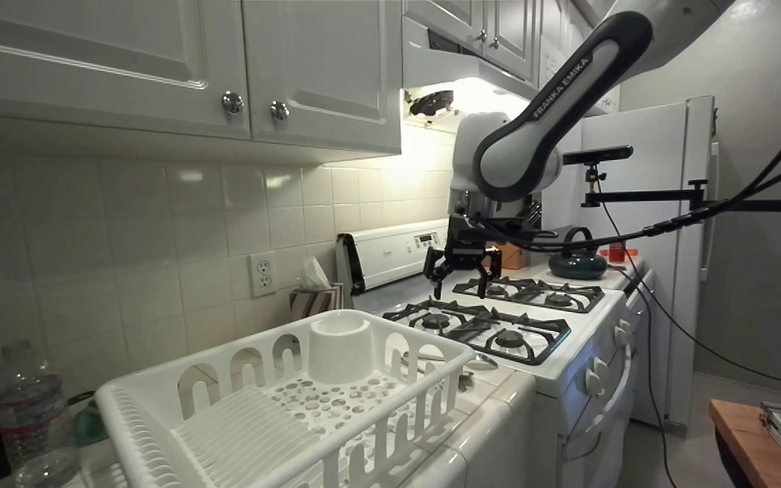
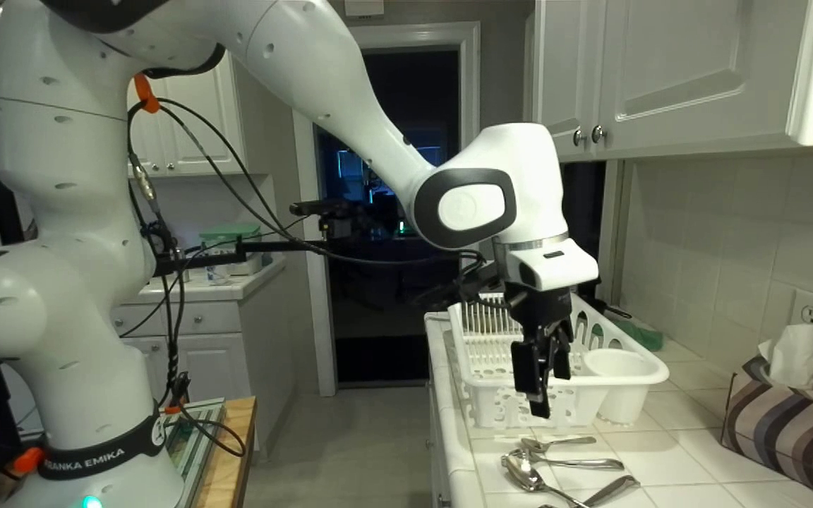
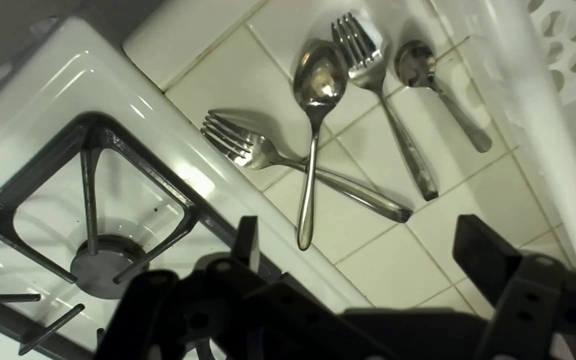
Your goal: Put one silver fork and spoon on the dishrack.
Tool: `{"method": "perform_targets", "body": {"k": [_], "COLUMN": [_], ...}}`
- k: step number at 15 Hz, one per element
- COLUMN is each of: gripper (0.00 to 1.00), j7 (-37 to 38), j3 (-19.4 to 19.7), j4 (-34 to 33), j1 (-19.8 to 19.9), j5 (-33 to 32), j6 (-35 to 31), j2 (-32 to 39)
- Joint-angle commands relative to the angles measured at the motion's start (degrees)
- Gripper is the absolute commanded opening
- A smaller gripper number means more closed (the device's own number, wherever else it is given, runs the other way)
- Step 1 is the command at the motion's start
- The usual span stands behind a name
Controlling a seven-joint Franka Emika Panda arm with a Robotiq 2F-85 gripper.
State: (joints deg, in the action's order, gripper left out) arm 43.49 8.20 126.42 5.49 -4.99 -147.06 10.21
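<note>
The silver cutlery lies on the tiled counter beside the stove. In the wrist view a large spoon (image 3: 320, 80) lies with its handle across a fork (image 3: 258, 150). A second fork (image 3: 368, 75) and a small spoon (image 3: 415, 65) lie nearer the rack. The large spoon also shows in an exterior view (image 2: 523, 473). The white dishrack (image 1: 390, 404) stands past the cutlery; its rim shows in the wrist view (image 3: 533, 100). Its round utensil cup (image 1: 339, 356) is at one corner. My gripper (image 3: 358, 225) is open and empty, above the counter and stove edge, touching nothing.
The white stove with black grates (image 1: 509, 339) adjoins the counter. A striped tissue box (image 2: 780, 416) stands by the wall. A clear bottle (image 1: 31, 420) is beside the rack. A kettle (image 1: 577, 263) is beyond the stove. Wall cupboards (image 1: 323, 74) hang above.
</note>
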Motion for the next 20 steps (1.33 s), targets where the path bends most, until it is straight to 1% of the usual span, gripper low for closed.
{"method": "perform_targets", "body": {"k": [1, 3, 6, 14, 20], "gripper": [1.00, 1.00, 1.00, 1.00, 1.00], "j7": [-1.3, -1.3, -1.9, -4.5, -4.6], "j3": [1.5, 2.7, 4.3, 5.9, 6.1], "j4": [-2.4, -3.0, -4.3, -8.1, -8.6], "j1": [-0.8, -1.6, -2.8, -5.1, -5.0], "j5": [-0.9, -1.3, -0.7, 0.3, 1.5], "j6": [-5.2, -7.8, -9.2, -7.8, -7.4], "j2": [5.8, 8.4, 11.6, 17.4, 19.3]}}
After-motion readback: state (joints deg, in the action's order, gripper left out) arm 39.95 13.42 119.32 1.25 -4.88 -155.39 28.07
